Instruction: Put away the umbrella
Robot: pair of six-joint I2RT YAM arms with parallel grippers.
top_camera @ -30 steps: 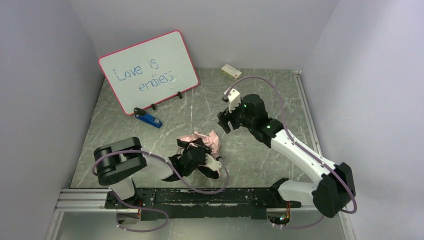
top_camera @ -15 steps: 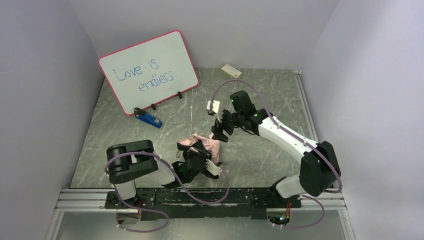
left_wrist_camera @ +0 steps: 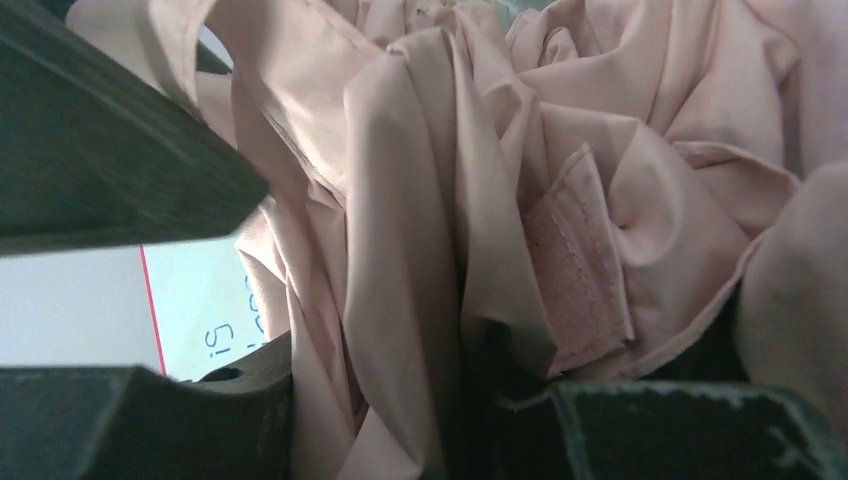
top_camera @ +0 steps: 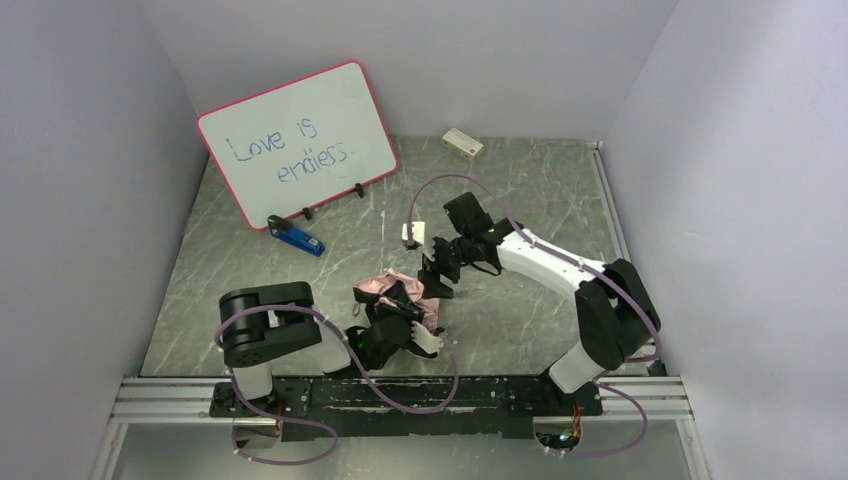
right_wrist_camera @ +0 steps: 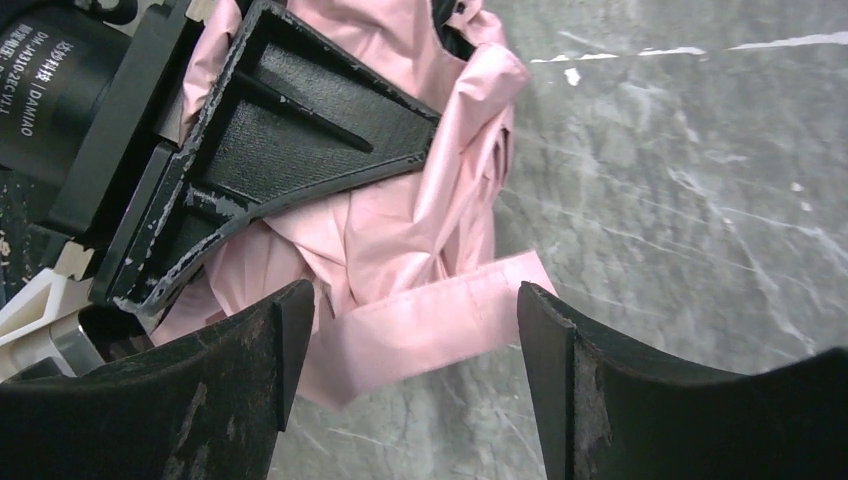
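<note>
The umbrella [top_camera: 378, 286] lies crumpled near the table's front middle, its pale pink canopy bunched. My left gripper [top_camera: 400, 318] is shut on the bundle. In the left wrist view pink folds [left_wrist_camera: 420, 200] fill the space between its fingers [left_wrist_camera: 140, 425]. My right gripper [top_camera: 437, 276] hangs open just right of the canopy. In the right wrist view the pink strap [right_wrist_camera: 440, 320] sticks out above the table between its spread fingertips [right_wrist_camera: 250, 380], which do not touch it. The left gripper's black finger [right_wrist_camera: 290, 130] presses the fabric just behind.
A pink-framed whiteboard [top_camera: 300, 140] leans at the back left, with a blue stapler [top_camera: 297, 238] in front of it. A small box [top_camera: 462, 143] lies by the back wall. The grey marble table [top_camera: 520, 310] is walled on three sides.
My right arm has swung toward the front and down from the table's middle until its open jaws stand over the umbrella's strap. The left gripper and the bundle stayed nearly in place.
</note>
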